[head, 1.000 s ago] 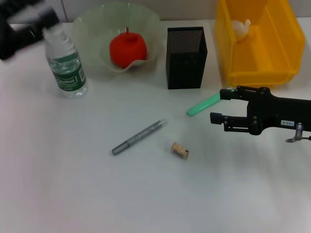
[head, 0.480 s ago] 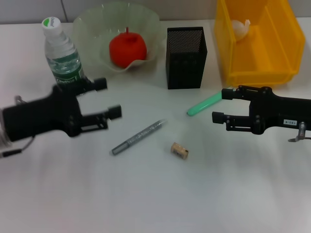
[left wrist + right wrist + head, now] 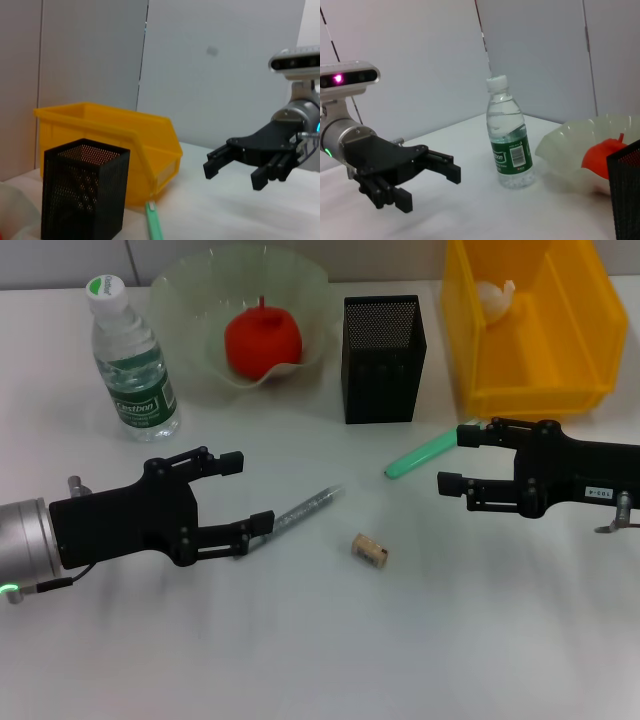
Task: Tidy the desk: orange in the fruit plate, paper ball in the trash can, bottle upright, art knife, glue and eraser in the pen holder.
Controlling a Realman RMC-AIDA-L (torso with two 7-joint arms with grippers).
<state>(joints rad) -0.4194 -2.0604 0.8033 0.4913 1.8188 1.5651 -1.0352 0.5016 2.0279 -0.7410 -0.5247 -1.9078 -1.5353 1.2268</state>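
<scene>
At near left, the left gripper (image 3: 238, 492) has dropped from the upright bottle (image 3: 132, 361), jaws spread, one finger above the silver pen (image 3: 305, 507); right gripper (image 3: 455, 458) open.

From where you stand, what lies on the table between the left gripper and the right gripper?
In the head view, between the left gripper and the right gripper lie the grey pen, the eraser and the green stick, all flat on the table.

Head view: high, angled down over the whole table (image 3: 330, 640). Left wrist view: low, near table level, facing the pen holder (image 3: 84, 190) and trash can (image 3: 125, 145). Right wrist view: equally low, facing the bottle (image 3: 511, 145) and fruit plate (image 3: 565, 145). Pen holder shared by all three.
</scene>
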